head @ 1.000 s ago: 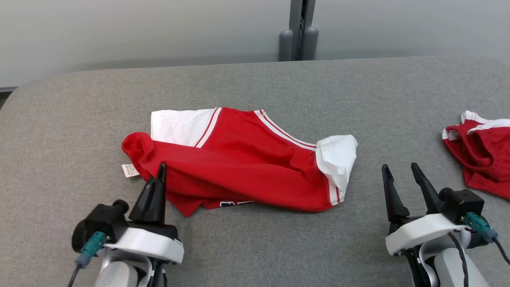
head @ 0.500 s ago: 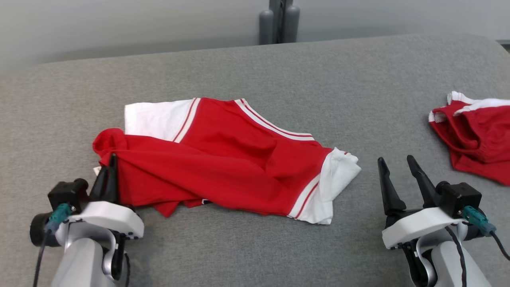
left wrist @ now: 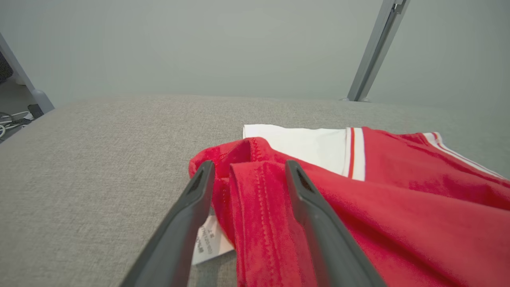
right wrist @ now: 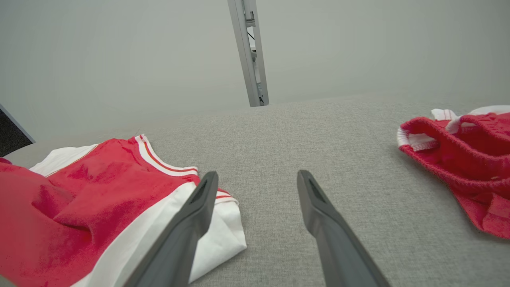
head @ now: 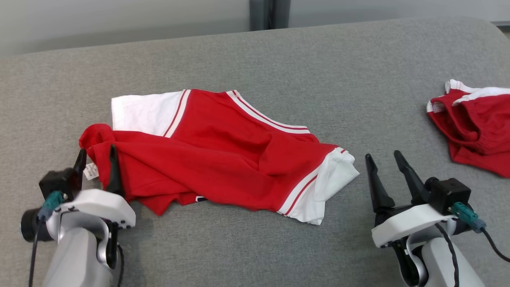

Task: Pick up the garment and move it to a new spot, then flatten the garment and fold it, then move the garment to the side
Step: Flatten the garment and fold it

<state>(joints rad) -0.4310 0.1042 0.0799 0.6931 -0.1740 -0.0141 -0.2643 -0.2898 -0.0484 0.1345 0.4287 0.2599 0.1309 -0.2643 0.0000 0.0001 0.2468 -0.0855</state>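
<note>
The garment is a red shirt with white sleeves and striped trim, lying crumpled on the grey table. My left gripper stands open at its left end. In the left wrist view the stitched red hem lies between the spread fingers of the left gripper, not pinched. A white label pokes out beside that hem. My right gripper is open and holds nothing, just right of the garment's white sleeve. The right gripper shows over bare table next to that sleeve.
A second red garment with white trim lies bunched at the table's right edge, also seen as a red heap in the right wrist view. A grey post stands behind the table's far edge. Bare table lies beyond and in front of the shirt.
My left gripper drew the garment's left end to the left, then opened and let go of the hem. The head camera has tilted and shifted. The right gripper stays open.
</note>
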